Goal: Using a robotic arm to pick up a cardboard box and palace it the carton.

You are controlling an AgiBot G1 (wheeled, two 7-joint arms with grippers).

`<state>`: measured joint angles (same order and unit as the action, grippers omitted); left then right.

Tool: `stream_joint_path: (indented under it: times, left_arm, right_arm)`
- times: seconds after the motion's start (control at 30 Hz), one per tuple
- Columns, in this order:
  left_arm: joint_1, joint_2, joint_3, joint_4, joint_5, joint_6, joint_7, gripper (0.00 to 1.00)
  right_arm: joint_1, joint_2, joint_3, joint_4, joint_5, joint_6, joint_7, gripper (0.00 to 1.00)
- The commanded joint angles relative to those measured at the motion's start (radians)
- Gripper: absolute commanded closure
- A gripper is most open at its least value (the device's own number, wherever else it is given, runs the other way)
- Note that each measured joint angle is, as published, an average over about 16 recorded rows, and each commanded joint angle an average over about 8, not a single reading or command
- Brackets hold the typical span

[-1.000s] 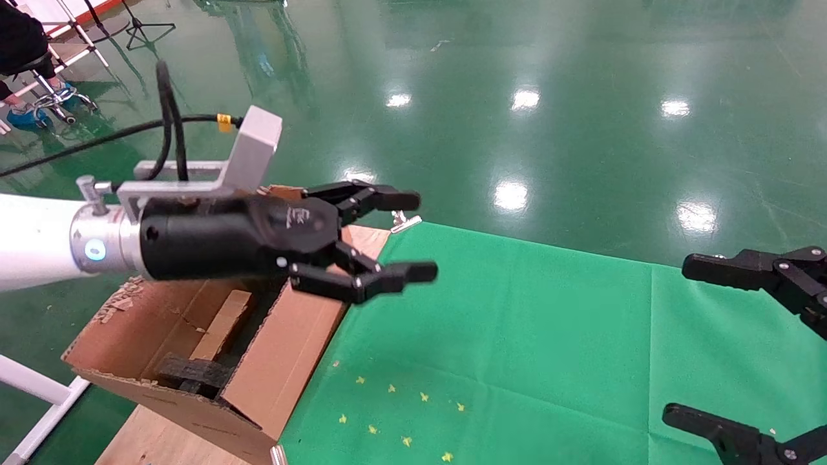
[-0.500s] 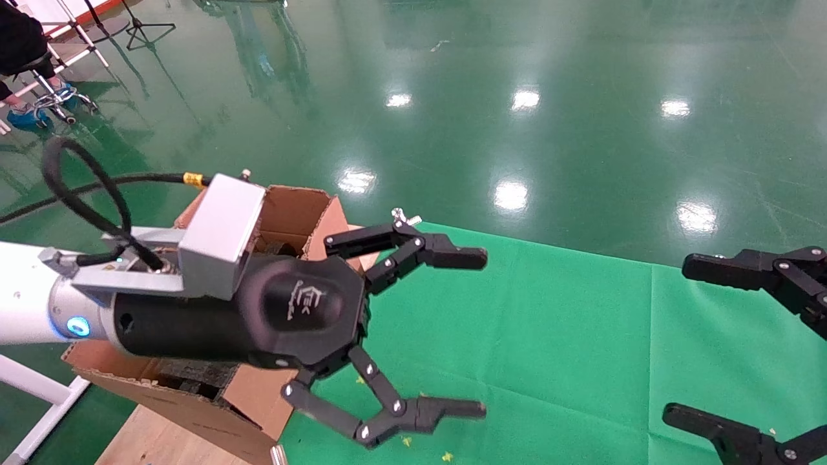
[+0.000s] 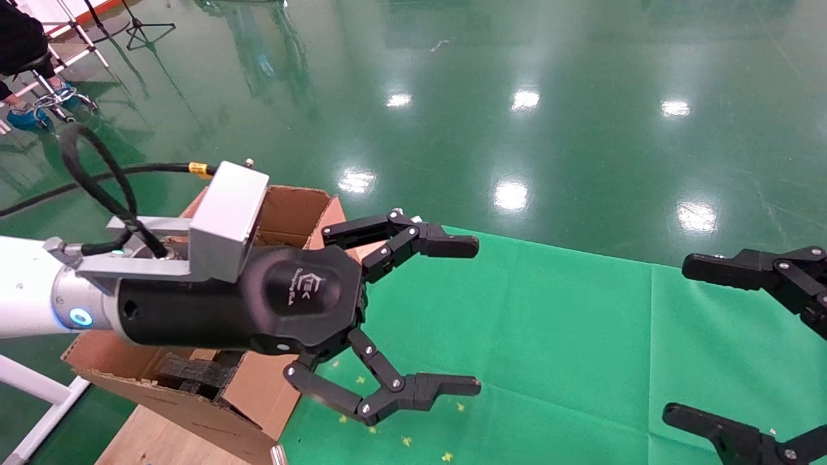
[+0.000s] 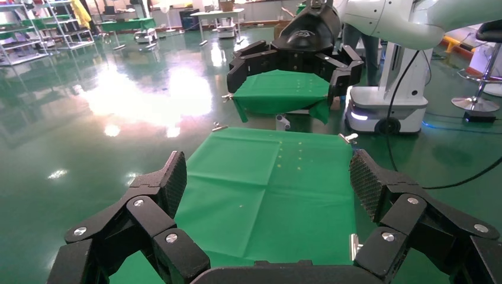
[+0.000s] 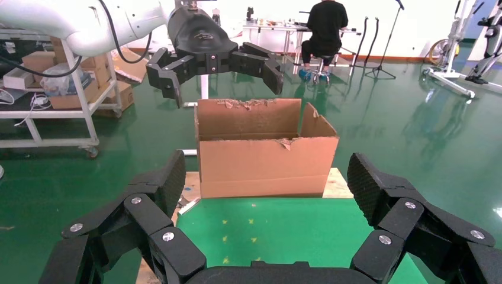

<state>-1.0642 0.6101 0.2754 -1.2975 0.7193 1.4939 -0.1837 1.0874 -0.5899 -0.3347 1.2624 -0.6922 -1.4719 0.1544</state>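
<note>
My left arm, the white robotic arm with a silver wrist (image 3: 39, 294), reaches over the carton (image 3: 284, 206), a big brown box with ragged flaps at the table's left edge. Its gripper (image 3: 477, 316) is wide open and empty, above the green cloth (image 3: 549, 336) just right of the carton. Dark foam blocks (image 3: 187, 371) show inside the carton. The small cardboard box is hidden behind the gripper body. The right wrist view shows the carton (image 5: 260, 160) with the left gripper (image 5: 224, 83) above it. My right gripper (image 3: 678, 339) is open and empty at the right edge.
The carton stands on a wooden board (image 3: 148, 439) beside the cloth. Small yellow marks (image 3: 407, 441) dot the cloth near its front left. A metal clip (image 3: 404, 216) holds the cloth's far corner. A seated person (image 5: 325, 23) and a white cart (image 5: 59, 77) are far off.
My left gripper has swung from over the carton toward the cloth and rolled. The small box seen lying in the carton a second ago is now covered by the arm. The right gripper has not moved.
</note>
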Motion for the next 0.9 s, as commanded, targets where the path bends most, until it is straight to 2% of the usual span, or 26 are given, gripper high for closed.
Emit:
stream_joint_path:
  times: [0.03,0.9]
  left_arm:
    - [-0.003,0.000,0.001,0.004,0.003,0.000,-0.002,0.00]
    - [-0.012,0.001,0.005,0.017,0.013,0.002,-0.007,0.00]
  right_arm:
    - [0.000,0.000,0.000,0.000,0.000,0.000,0.000,0.00]
    - [0.000,0.000,0.000,0.000,0.000,0.000,0.000,0.00]
